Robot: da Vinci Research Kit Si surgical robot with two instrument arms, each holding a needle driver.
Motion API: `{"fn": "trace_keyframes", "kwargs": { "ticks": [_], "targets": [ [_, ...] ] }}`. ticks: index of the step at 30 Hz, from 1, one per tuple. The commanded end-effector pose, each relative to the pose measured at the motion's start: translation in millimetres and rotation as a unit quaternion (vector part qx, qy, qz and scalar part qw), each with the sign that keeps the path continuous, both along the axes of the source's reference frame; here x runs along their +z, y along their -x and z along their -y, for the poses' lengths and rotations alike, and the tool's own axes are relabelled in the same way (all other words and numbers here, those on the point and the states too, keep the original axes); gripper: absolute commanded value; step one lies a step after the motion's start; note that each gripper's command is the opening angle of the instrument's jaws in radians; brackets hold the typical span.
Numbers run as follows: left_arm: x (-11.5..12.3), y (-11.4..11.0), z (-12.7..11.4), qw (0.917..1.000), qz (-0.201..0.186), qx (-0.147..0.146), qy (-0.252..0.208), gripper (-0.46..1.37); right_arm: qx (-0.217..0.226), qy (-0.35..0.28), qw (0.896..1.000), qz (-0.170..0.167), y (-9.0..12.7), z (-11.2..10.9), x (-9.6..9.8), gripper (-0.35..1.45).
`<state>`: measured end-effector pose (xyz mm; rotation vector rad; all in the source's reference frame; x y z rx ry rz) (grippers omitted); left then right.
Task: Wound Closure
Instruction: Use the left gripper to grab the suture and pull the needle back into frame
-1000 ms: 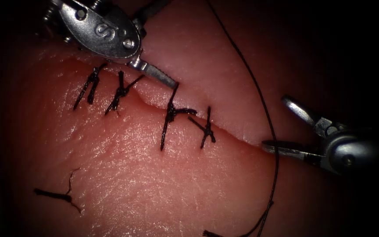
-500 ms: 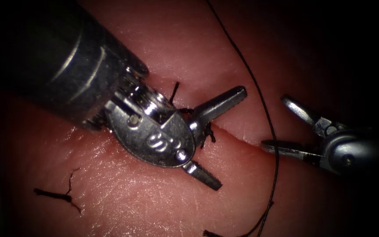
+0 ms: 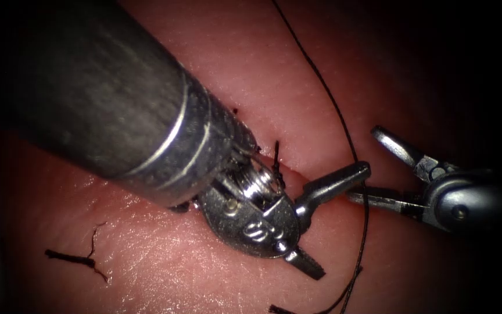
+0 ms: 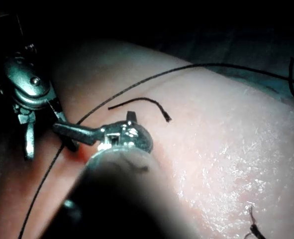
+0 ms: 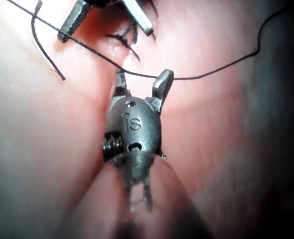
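Observation:
My left tool [image 3: 344,221] reaches in from the upper left over the stitched cut [image 3: 315,177], and its thick shaft hides most of the stitches. It is open and holds nothing, and its upper tip sits close to the right tool. My right tool [image 3: 362,164] is at the right end of the cut, open wide and also empty. The long black thread [image 3: 326,87] comes down from the top and crosses the right tool's lower jaw. In the right wrist view the thread [image 5: 206,74] lies loose across the open right tool [image 5: 143,74], with the left tool [image 5: 106,35] just beyond.
One knotted stitch [image 3: 275,157] sticks out beside the left tool's wrist. A cut end of thread [image 3: 71,259] lies on the tissue [image 3: 164,273] to the left of the cut. Another loose piece of thread [image 4: 142,102] lies on the tissue in the left wrist view.
The left tool has swept from the upper left down and right across the stitches toward the right tool, and now stands open. The right tool and the thread have stayed put.

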<state>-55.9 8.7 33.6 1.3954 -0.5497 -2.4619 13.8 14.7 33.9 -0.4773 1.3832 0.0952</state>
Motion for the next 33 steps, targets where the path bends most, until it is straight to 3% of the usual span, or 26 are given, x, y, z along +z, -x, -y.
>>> {"fn": "trace_keyframes", "kwargs": {
  "ticks": [1,9,11,12,13,19,25,31,33],
  "targets": [
    [0.0,0.2,0.0,1.0,0.004,0.004,-0.001,1.11,-0.002,-0.001,1.0,0.001,0.0,0.0,0.0,1.22],
    [0.0,1.8,0.7,0.9997,0.013,0.019,0.001,1.0,-0.002,0.0,1.0,0.001,0.0,0.0,0.0,1.22],
    [0.3,1.9,1.1,0.9994,0.002,0.034,-0.002,0.44,-0.002,0.0,1.0,0.001,0.0,0.0,0.1,1.22],
    [0.4,1.9,1.2,0.999,-0.007,0.044,-0.007,-0.05,-0.002,0.0,1.0,0.001,0.0,0.0,0.0,1.22],
    [0.5,1.9,1.3,0.9976,-0.025,0.061,-0.019,-0.35,-0.002,0.0,1.0,0.001,0.0,0.1,0.0,1.22],
    [0.8,1.3,1.0,0.9965,-0.023,0.078,-0.022,-0.35,-0.002,-0.003,1.0,0.0,0.0,0.1,0.0,1.22],
    [-0.1,-0.2,-0.5,0.9972,-0.024,0.069,-0.02,-0.35,-0.002,-0.003,1.0,-0.001,0.1,0.1,0.0,1.22],
    [-0.9,-3.3,-5.0,0.9986,-0.021,0.044,-0.02,-0.35,-0.003,-0.003,1.0,-0.001,0.1,0.2,0.0,1.21],
    [-0.5,-4.6,-8.0,0.9993,-0.021,0.024,-0.018,-0.35,-0.003,-0.003,1.0,-0.001,0.1,0.2,0.0,1.21]
  ]
}}
